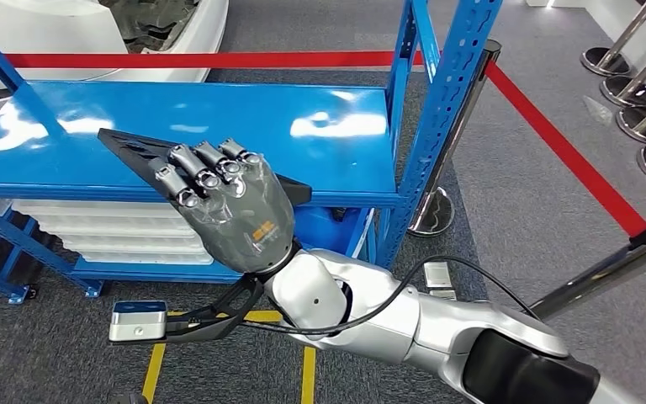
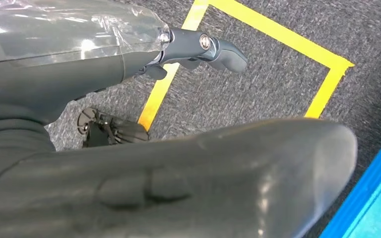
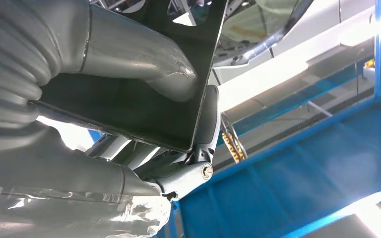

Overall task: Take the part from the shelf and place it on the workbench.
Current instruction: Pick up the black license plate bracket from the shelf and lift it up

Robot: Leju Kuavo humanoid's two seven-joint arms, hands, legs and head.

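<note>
Item: flat black part [image 1: 139, 150], long axis toward 10 o'clock, clamped in right hand [image 1: 231, 206] above blue shelf [image 1: 320, 135]. Left hand [image 2: 129, 173]: hung at floor, grip indeterminate.

My right hand [image 1: 231, 206] looks like smooth grey plastic, partly under crinkled clear film; the part [image 1: 139, 151] is matt black, perhaps sheet metal. The shelf [image 1: 320, 126] is glossy blue-painted metal.
</note>
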